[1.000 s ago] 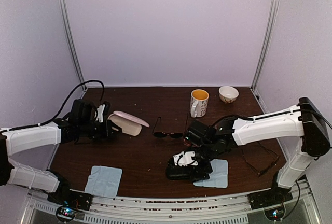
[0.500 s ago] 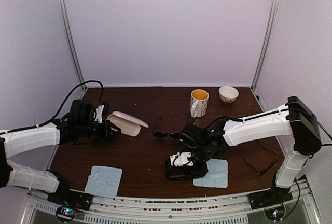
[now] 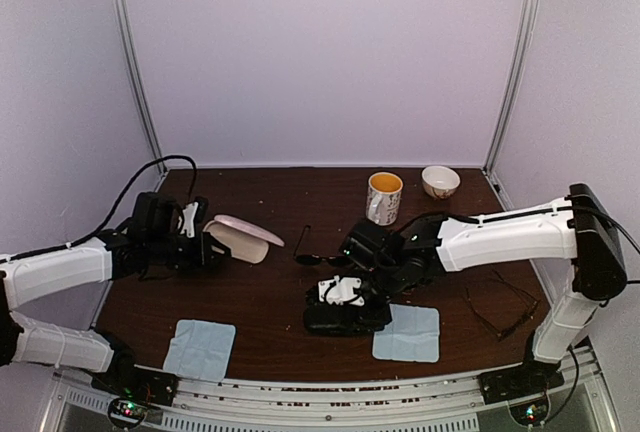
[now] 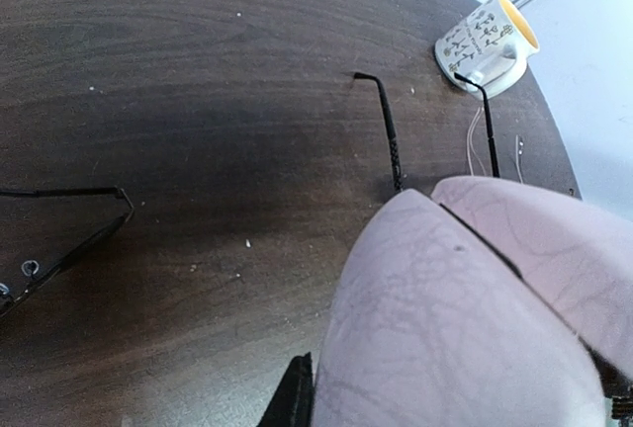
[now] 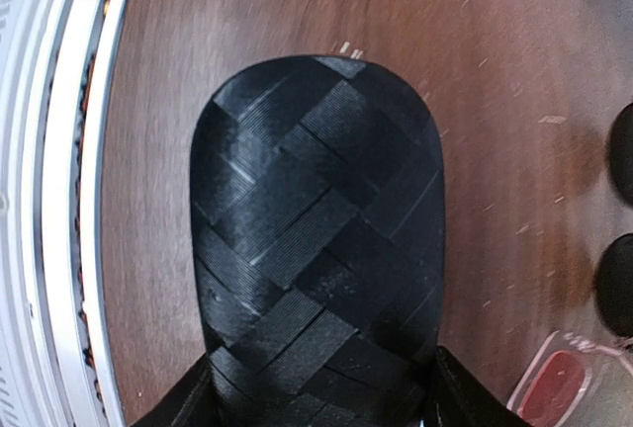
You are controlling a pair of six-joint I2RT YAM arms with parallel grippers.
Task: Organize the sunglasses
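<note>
- Sunglasses with a black frame and dark lenses [image 3: 324, 259] lie flat in the middle of the dark brown wooden table [image 3: 270, 302]. The temples are unfolded and point toward the back wall, and nothing is gripping them.
- They sit between the two arms, just behind the right gripper [image 3: 347, 307] and in front-left of the white patterned mug with a yellow inside [image 3: 384, 197].
- The right gripper is clamped on a black oblong hard case with a woven texture [image 3: 325, 324]. In the wrist view its fingers [image 5: 193, 402] hug both sides of the case. Can't tell if the case is resting on the wood or lifted a bit.
- The left gripper [image 3: 208, 248] is closed on one end of a pink oblong hard case [image 3: 243, 235]. From overhead the lid looks ajar.
- A second pair, thin black wire-framed glasses [image 3: 500, 304], lies on the right side of the table, well apart from both grippers.
- One light-blue square cloth [image 3: 407, 333] sits right at the black case's edge, and another light-blue cloth [image 3: 200, 348] is near the front left.
- A small cream bowl [image 3: 440, 181] sits at the back, just right of the mug.
</note>
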